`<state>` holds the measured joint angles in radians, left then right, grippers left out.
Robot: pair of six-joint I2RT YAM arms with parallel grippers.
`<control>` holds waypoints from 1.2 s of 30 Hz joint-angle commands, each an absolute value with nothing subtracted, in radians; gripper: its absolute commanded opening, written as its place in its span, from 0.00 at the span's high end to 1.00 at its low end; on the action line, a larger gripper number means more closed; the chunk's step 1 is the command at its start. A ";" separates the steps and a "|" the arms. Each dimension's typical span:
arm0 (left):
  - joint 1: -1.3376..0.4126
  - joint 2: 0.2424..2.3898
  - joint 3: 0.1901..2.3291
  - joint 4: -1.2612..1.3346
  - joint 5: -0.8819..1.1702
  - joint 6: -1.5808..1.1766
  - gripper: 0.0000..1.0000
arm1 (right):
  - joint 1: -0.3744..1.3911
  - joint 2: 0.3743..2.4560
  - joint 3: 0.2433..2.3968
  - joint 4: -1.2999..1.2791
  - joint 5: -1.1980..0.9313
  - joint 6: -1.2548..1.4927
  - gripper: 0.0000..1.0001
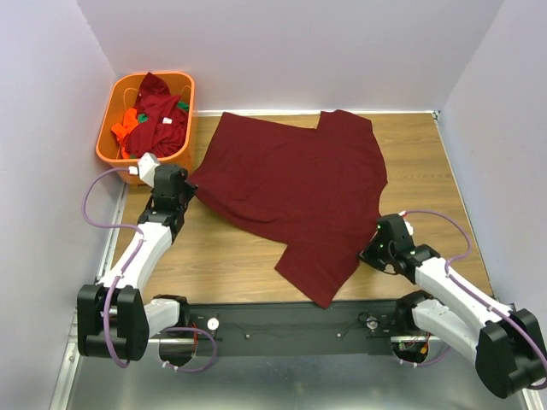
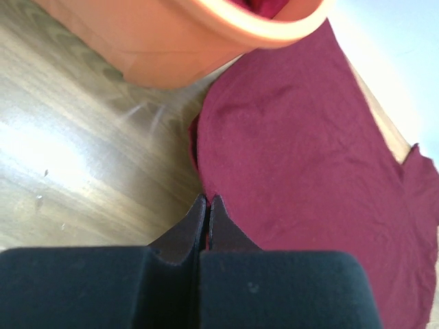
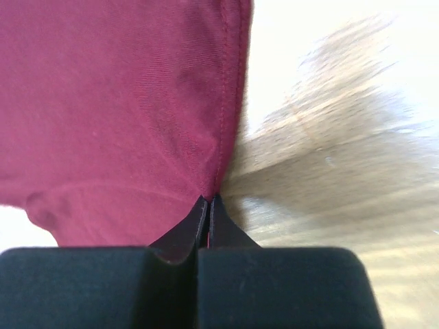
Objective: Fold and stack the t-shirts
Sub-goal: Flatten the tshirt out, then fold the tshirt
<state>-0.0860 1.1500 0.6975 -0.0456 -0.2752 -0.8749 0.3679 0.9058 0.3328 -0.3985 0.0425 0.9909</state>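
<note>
A dark maroon t-shirt (image 1: 291, 184) lies spread across the wooden table, one sleeve pointing toward the near edge. My left gripper (image 1: 190, 191) sits at its left edge beside the basket. In the left wrist view the jaws (image 2: 208, 200) are shut, with the cloth's edge (image 2: 302, 157) running into the tips. My right gripper (image 1: 369, 250) is at the shirt's right hem. In the right wrist view it (image 3: 208, 200) is shut on the stitched hem, and the cloth (image 3: 116, 103) puckers toward the tips. More t-shirts (image 1: 158, 115), maroon, orange and green, are piled in the basket.
An orange plastic basket (image 1: 108, 120) stands at the back left corner, close to my left gripper, and its wall (image 2: 171, 41) fills the top of the left wrist view. Bare wood (image 1: 231, 256) shows in front of the shirt. Pale walls enclose the table on three sides.
</note>
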 commanded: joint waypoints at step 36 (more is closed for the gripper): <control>-0.163 1.012 0.448 -0.049 -0.288 -0.939 1.00 | 0.359 0.899 0.578 -0.876 0.109 1.026 0.72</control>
